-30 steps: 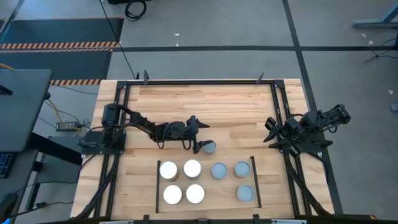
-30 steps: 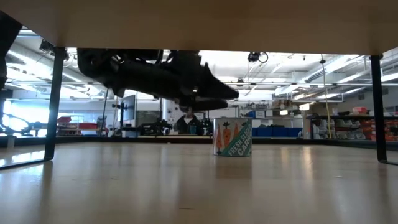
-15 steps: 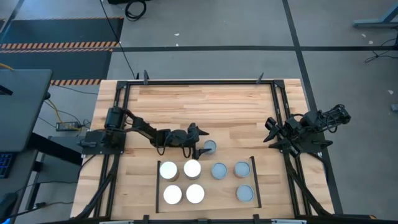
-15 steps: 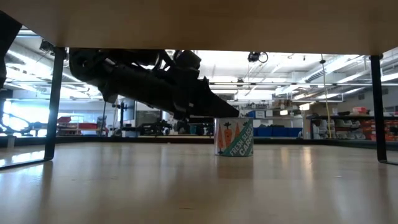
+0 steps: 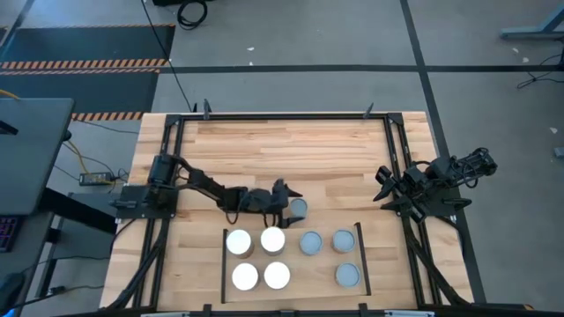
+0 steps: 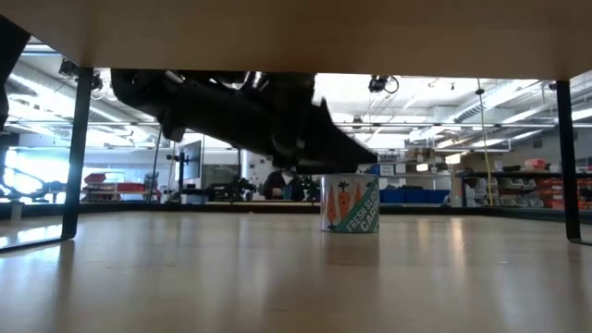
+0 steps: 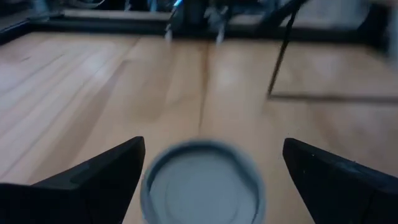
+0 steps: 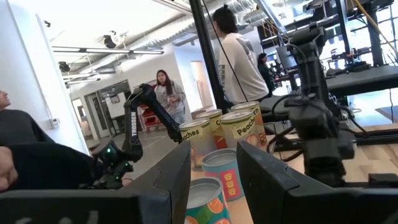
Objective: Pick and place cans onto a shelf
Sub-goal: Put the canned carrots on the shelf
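Pale-wood desk (image 5: 291, 145). Left gripper (image 5: 284, 204), jaws spread wide, hovers around a grey-topped can (image 5: 299, 208) standing just behind the shelf (image 5: 293, 261). Closing off-centre could tip it toward the seven cans (image 5: 272, 239) on the shelf. Right gripper (image 5: 385, 187) waits at the desk's right edge, jaws slightly apart, holding nothing.

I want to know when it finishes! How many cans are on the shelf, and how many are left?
Seven cans sit on the shelf: four white-topped ones and three grey-topped ones. One spot in the near row is bare. The last can stands on the table just outside the shelf. The left gripper, open, has its fingers either side of that can but has not closed yet. The right gripper waits at the table's side. So one can is left.
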Controlling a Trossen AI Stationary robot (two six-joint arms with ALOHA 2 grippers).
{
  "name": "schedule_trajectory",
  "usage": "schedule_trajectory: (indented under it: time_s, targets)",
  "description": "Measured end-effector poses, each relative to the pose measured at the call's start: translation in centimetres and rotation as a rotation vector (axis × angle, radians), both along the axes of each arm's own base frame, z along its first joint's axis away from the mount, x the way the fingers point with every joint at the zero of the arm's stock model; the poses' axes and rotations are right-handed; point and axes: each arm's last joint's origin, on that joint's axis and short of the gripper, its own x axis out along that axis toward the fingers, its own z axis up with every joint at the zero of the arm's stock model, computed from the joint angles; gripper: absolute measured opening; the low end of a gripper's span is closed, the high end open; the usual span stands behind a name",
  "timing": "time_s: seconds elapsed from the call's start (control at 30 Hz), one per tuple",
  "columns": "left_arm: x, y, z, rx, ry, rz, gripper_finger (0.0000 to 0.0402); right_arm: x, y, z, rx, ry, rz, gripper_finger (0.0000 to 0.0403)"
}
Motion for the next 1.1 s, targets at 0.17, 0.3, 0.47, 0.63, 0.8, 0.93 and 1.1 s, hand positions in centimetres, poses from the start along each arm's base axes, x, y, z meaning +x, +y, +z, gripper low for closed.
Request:
schedule_trajectory:
  time_s: [0.17,0.3,0.47,0.63,0.8,0.93,1.1]
  targets:
    - [-0.2,-0.1,-0.7,0.033,0.082,0.058,0.039,0.0,0.0,0.0,0.0,0.0,0.0,0.0137]
    - [-0.2,0.0,-0.9,0.043,0.097,0.084,0.039,0.0,0.0,0.0,0.0,0.0,0.0,0.0137]
    - [-0.4,0.3,-1.4,0.04,0.148,0.098,0.039,0.0,0.0,0.0,0.0,0.0,0.0,0.0137]
    - [-0.3,0.7,-2.5,0.025,0.169,0.112,0.0389,0.0,0.0,0.0,0.0,0.0,0.0,0.0137]
    - [-0.2,0.9,-2.5,0.002,0.148,0.121,0.0371,0.0,0.0,0.0,0.0,0.0,0.0,0.0137]
    - [0.0,1.1,-1.8,0.038,0.098,0.11,0.0311,0.0,0.0,0.0,0.0,0.0,0.0,0.0137]
    - [0.0,3.1,0.8,0.051,0.064,0.13,0.0281,0.0,0.0,0.0,0.0,0.0,0.0,0.0137]
